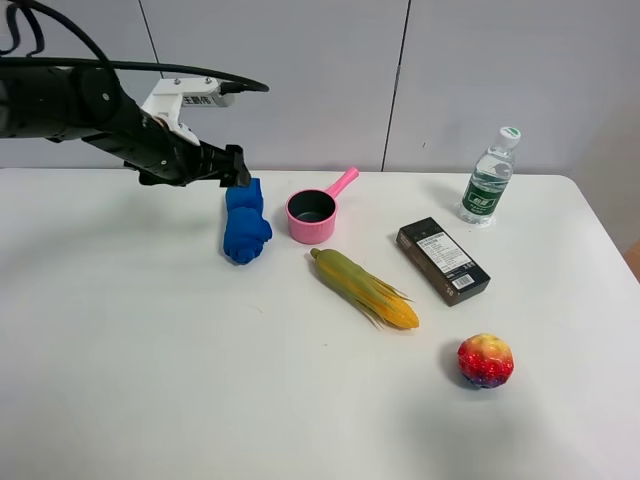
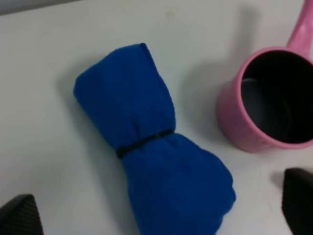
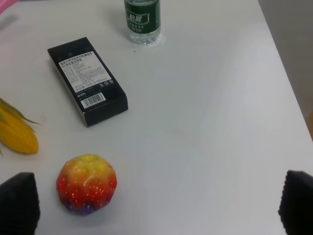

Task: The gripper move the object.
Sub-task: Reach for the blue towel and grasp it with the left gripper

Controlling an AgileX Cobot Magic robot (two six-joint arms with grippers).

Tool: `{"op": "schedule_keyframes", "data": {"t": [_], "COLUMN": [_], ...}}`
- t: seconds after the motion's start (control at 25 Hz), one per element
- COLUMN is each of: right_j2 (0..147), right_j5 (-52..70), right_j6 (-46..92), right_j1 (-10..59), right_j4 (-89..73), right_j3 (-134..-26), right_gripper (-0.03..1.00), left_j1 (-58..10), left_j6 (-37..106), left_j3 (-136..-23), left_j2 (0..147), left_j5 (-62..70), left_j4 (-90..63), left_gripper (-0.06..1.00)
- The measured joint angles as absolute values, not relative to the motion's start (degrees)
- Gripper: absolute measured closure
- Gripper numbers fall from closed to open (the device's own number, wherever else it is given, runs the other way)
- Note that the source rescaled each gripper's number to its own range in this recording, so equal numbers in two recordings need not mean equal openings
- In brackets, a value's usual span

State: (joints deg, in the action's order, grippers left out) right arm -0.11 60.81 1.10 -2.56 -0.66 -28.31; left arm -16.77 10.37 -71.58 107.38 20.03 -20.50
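White table (image 1: 150, 340) bears blue cloth roll (image 1: 246, 222) lying front-to-back; left end effector (image 1: 240, 174) gapes at its far end.

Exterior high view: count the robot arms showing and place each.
1. The left arm reaches in from the left edge, its gripper by the far end of the blue cloth. The right arm lies outside this view; only its fingertips show in its wrist view.

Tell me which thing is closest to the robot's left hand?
The blue rolled cloth with the black band round it. The left hand hangs right over it; the pink pot stands beside it, the corn farther off.
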Motion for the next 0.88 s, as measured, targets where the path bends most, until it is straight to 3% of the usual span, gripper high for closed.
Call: {"op": "schedule_keyframes", "data": {"t": [0.88], "right_j2": [-0.11], "right_j5": [60.81], "right_j6": [1.1], "right_j1": [-2.56], "right_j4": [-0.66], "right_j3": [-28.31], "right_gripper": [-0.03], "left_j1": [-16.77], "left_j6": [11.34], "left_j3": [-81.32], "left_j2": [125.63], "left_j5": [20.39], "left_j4": [-21.44], "left_gripper": [-0.06]}}
